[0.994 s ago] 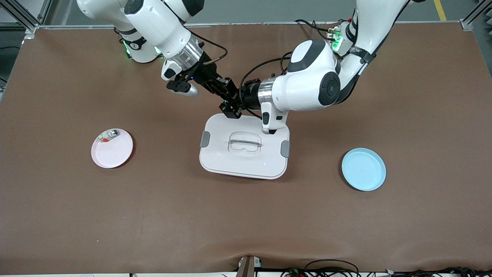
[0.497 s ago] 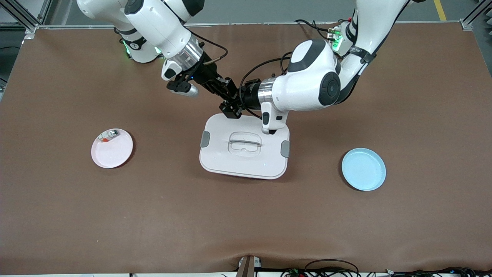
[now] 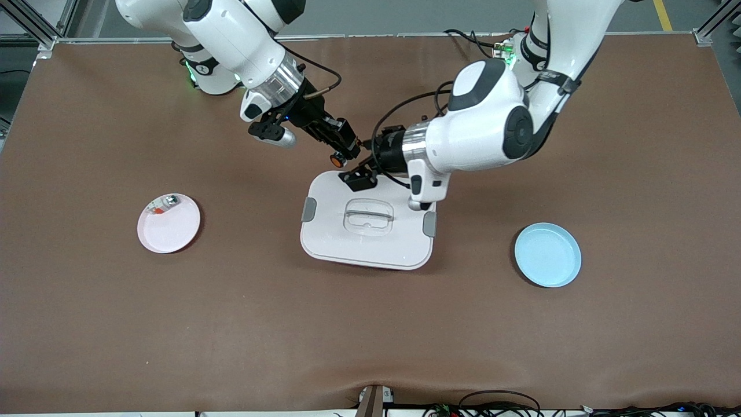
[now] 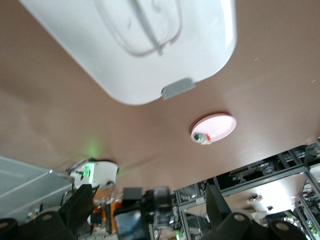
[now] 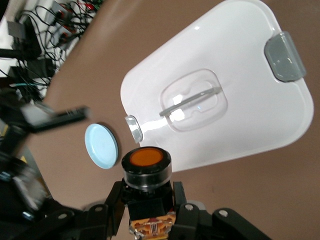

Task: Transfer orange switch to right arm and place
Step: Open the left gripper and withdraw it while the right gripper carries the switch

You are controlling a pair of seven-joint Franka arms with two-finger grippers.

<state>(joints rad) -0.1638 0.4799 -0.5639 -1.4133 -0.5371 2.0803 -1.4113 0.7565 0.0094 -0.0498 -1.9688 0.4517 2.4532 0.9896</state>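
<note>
Sitting in the right gripper [image 3: 341, 154], the orange switch [image 3: 336, 158] is up in the air over the table [image 3: 87, 324], just off the white lidded box's [image 3: 368, 223] edge nearest the robot bases. The right wrist view shows the switch [image 5: 146, 167] clamped by its black body, orange cap out; jaws closed tight on it. The left gripper [image 3: 360, 174] is right beside it over that same edge of the box, jaws spread wide, holding nothing; its fingers [image 4: 80, 207] show apart in the left wrist view. Box lid has a clear handle and grey latches. The pink plate [image 3: 168, 223] with a small silvery-red piece [image 3: 164, 204] sits toward the right arm's end, the blue plate [image 3: 547, 255] toward the left arm's end.
</note>
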